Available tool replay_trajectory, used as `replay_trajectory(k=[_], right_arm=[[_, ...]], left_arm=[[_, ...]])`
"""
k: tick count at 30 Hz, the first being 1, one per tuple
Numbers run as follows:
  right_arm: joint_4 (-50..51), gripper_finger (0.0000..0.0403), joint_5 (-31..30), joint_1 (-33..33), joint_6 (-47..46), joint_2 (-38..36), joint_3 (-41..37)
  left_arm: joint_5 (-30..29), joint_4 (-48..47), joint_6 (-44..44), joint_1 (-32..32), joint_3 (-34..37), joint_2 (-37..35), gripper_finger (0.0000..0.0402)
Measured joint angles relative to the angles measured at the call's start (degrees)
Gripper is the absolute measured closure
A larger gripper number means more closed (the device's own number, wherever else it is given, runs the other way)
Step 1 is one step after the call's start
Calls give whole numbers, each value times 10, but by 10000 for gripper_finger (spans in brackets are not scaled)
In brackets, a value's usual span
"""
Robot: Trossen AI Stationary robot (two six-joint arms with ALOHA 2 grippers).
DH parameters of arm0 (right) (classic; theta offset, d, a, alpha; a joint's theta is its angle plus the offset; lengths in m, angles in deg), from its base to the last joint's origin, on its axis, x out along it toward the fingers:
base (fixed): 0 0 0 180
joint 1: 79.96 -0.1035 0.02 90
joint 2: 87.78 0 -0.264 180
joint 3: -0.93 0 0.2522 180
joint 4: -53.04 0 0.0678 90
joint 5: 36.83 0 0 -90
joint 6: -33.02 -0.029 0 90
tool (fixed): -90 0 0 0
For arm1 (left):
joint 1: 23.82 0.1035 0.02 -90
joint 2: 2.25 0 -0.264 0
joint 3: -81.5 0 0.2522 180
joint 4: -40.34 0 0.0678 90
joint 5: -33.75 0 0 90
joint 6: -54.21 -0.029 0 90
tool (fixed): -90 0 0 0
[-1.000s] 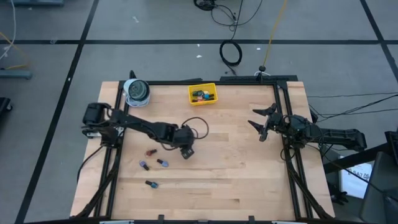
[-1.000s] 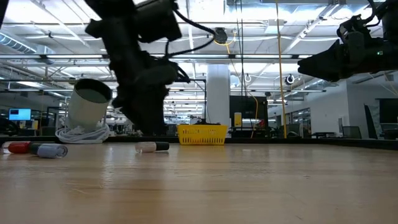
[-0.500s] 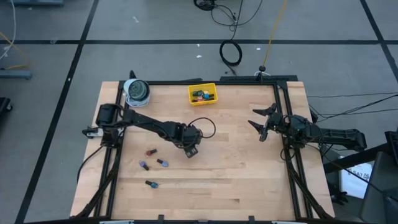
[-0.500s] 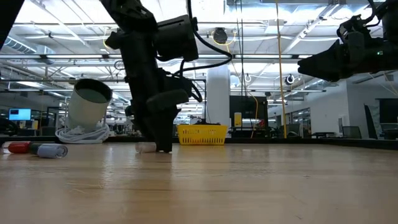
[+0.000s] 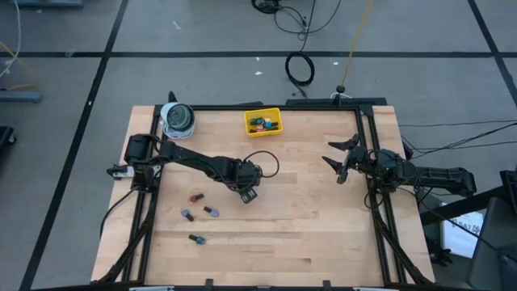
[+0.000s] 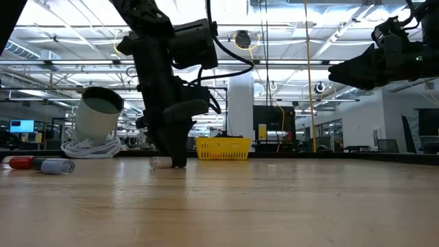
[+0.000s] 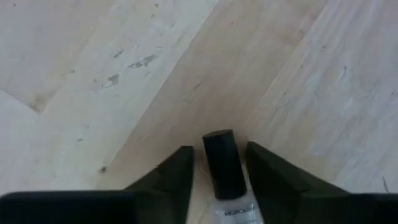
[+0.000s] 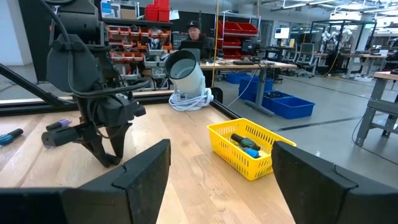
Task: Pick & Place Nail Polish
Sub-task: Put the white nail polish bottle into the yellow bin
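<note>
A small nail polish bottle (image 7: 224, 168) with a dark cap and a pale clear body lies on its side on the wooden table (image 5: 307, 226), near the middle. My left gripper (image 5: 249, 194) stands over it, pointing steeply down, its two fingers close on either side of the bottle. Several more bottles lie loose nearer the front left: a red one (image 5: 195, 197), two bluish ones (image 5: 187, 215) (image 5: 210, 212) and a dark one (image 5: 195, 238). My right gripper (image 5: 338, 162) waits open above the table's right side. My left gripper has the bottle between its two fingers (image 7: 177, 174), which come from above, slanting, and lie along the bottle's sides. They stand on either side of the cap (image 7: 222, 155), whose end sticks out ahead of the fingertips. The bottle rests flat on the table.
A yellow tray (image 5: 250, 121) with several bottles in it stands at the far edge, middle. A grey-white cylinder (image 5: 177, 119) sits at the far left corner. Black frame rails run along the table's left and right sides. Bare wood lies between the two arms.
My left gripper has moved a little toward the table's right edge and sunk down, tipping steeper, until its fingers stand over the pale bottle on the table. The bottle has stayed where it lay. For the last half second the arm has hardly moved.
</note>
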Motion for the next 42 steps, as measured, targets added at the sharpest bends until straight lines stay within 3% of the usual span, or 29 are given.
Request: replay_trajectory(k=[5,7,14,21,25,35,38,42], right_arm=[[0,135,0,0,0,0,0],[0,135,0,0,0,0,0],[0,135,0,0,0,0,0],[0,135,0,0,0,0,0],[2,135,0,0,0,0,0],[4,135,1,0,0,0,0],[4,135,1,0,0,0,0],[4,135,0,0,0,0,0]], left_arm=[[-4,6,7,3,0,0,346],[-4,7,-10,5,0,0,365],[-47,8,-50,6,4,-22,365],[-133,38,-100,-13,3,-119,365],[-147,117,-149,-17,8,-174,365],[-38,412,-298,14,119,-211,365],[20,534,-316,42,156,-207,365],[58,613,-322,96,174,-207,365]])
